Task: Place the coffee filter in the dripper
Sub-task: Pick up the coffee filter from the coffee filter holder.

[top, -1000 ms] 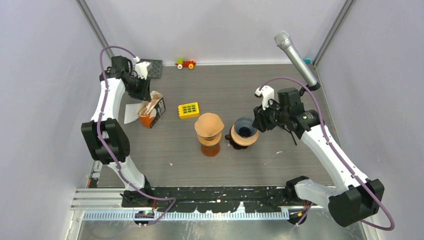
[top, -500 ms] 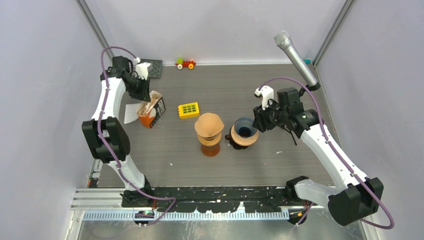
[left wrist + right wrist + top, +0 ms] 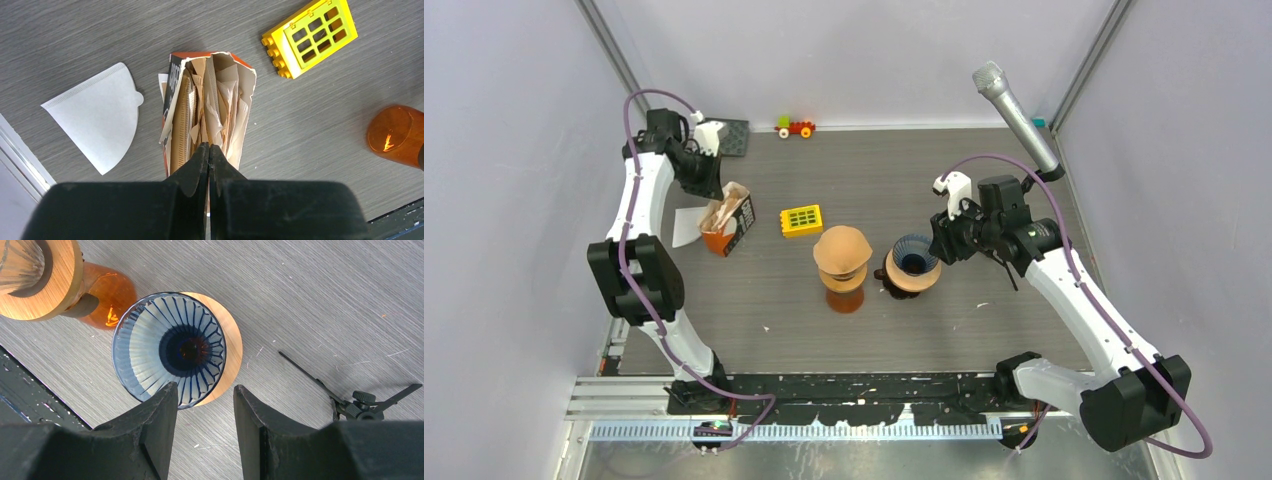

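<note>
Left arm (image 3: pixel 637 205) stood up the left side of the top view, wrist bent over at upper left. Left gripper (image 3: pixel 208 149) pointed down at a slant, jaws pressed together, no gap visible at bottom centre of its wrist view. Right arm (image 3: pixel 1079 295) reached in from lower right toward centre, forearm angled up-left. Right gripper (image 3: pixel 205 386) pointed down, jaws about half open, nothing between them.

Counter (image 3: pixel 984 330): grey wood-grain surface, matte, with a few pale specks. Plain pale lilac panels closed it in on three sides: back wall (image 3: pixel 854 50), left wall (image 3: pixel 504 150), right wall (image 3: pixel 1184 150). Grey metal corner posts (image 3: pixel 611 50) stood where the panels met. A ribbed metal rail (image 3: pixel 824 432) ran along the near edge. Light was even, shadows soft.
</note>
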Available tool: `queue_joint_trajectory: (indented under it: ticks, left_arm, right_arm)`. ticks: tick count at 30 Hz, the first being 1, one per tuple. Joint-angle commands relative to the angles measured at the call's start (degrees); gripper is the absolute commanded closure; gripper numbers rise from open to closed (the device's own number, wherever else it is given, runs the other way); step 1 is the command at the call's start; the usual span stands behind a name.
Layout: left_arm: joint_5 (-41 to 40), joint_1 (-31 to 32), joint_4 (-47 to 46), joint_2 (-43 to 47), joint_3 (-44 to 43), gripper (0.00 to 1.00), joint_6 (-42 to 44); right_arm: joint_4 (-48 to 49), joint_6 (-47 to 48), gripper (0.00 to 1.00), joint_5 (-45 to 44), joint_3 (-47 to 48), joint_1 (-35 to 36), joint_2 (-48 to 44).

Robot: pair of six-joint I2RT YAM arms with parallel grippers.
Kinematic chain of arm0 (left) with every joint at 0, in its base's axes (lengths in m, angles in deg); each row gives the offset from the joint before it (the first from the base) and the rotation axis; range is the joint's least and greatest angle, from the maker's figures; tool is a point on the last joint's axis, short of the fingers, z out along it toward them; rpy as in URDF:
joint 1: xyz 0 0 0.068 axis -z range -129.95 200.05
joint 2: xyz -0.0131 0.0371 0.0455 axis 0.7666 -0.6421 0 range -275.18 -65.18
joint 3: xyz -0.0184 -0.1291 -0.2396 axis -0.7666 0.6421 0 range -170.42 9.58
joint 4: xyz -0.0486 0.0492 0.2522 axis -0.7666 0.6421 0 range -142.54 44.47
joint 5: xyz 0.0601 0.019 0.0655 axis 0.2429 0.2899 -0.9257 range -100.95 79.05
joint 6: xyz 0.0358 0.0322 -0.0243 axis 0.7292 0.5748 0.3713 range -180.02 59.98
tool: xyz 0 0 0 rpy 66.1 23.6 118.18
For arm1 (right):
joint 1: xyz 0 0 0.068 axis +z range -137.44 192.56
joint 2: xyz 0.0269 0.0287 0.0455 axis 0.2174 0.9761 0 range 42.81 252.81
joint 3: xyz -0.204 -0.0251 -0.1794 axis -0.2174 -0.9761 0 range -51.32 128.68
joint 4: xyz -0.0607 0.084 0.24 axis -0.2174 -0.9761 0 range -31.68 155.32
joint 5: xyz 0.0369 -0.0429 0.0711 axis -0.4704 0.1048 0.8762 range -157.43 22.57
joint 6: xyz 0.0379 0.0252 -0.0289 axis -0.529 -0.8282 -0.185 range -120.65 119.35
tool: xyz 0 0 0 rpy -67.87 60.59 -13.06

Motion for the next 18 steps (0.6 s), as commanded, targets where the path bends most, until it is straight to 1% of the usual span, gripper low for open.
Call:
queue_joint_trajectory:
  ticks: [1, 18]
  left_arm:
    - [1.2, 0.1, 0.4, 0.6, -2.8, 1.00, 0.2]
    - [1.5, 0.1, 0.9, 5.1, -5.2, 1.00, -1.0]
  right_arm:
    - [0.5, 0.6, 0.50, -0.5, 0.3, 0.3, -0.2]
    - [0.4, 0.8, 0.50, -0.7, 0.2, 0.4, -0.1]
